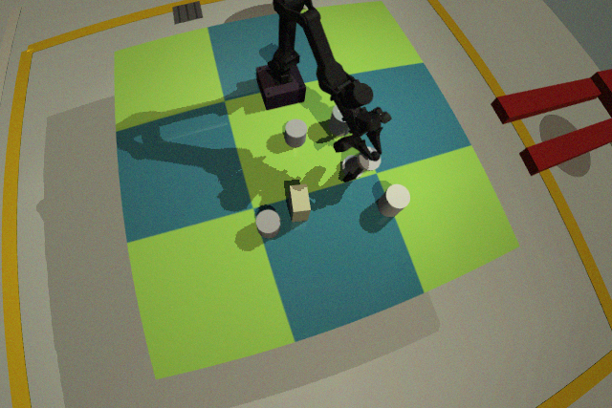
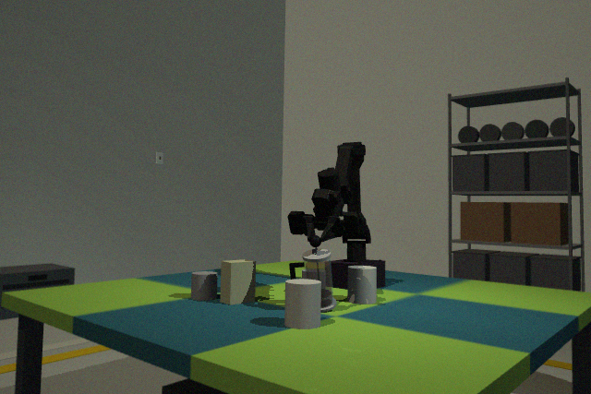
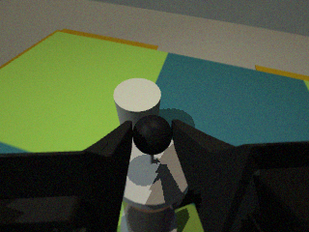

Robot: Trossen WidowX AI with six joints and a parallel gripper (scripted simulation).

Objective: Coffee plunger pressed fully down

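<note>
The end effector [image 3: 152, 132] is closed on the black knob [image 3: 153, 133] at the top of the plunger. One finger [image 3: 118, 140] is on each side of the ball. The press [image 2: 318, 280] stands upright near the middle of the checked worktop [image 2: 381, 356], just in front of the arm's base. A thin bit of rod shows between the knob and the lid. A grey cup [image 2: 302, 303] stands just in front of the press, and a tan box [image 2: 236, 280] is off to one side.
</note>
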